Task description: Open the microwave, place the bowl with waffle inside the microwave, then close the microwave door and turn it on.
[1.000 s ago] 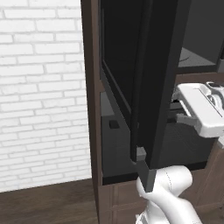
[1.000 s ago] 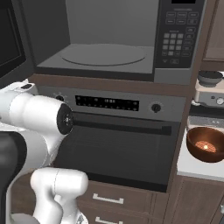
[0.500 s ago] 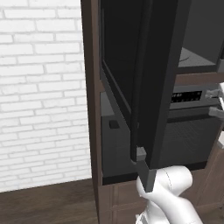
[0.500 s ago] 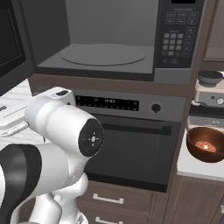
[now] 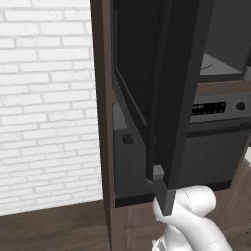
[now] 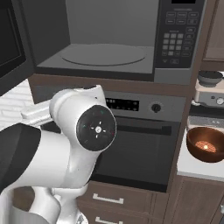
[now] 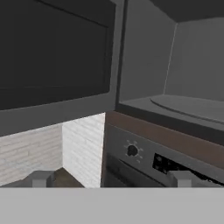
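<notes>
The microwave (image 6: 109, 41) stands open, its grey cavity and round turntable (image 6: 103, 55) bare. The microwave door (image 5: 171, 88), black glass in a dark grey frame, is swung out to the left and seen nearly edge-on; in the hand view the microwave door (image 7: 54, 65) fills the upper left. A brown bowl (image 6: 205, 144) holding a waffle (image 6: 204, 146) rests on the white counter at the right. My gripper (image 7: 111, 178) is open and empty, fingertips (image 7: 41, 178) wide apart, low in front of the cavity's left edge. My arm's big joint (image 6: 94, 127) hides the hand in the right base view.
Below the microwave sits the oven (image 6: 144, 148) with display strip, round knob (image 6: 155, 107) and long handle bar. The keypad (image 6: 175, 41) is on the microwave's right. A grey appliance (image 6: 210, 87) stands behind the bowl. White brick wall (image 5: 49, 108) lies left of the cabinet.
My arm has swung round: the hand slid off the right edge of the left base view, and the big joint moved rightward and closer in the right base view. The jaws stayed open.
</notes>
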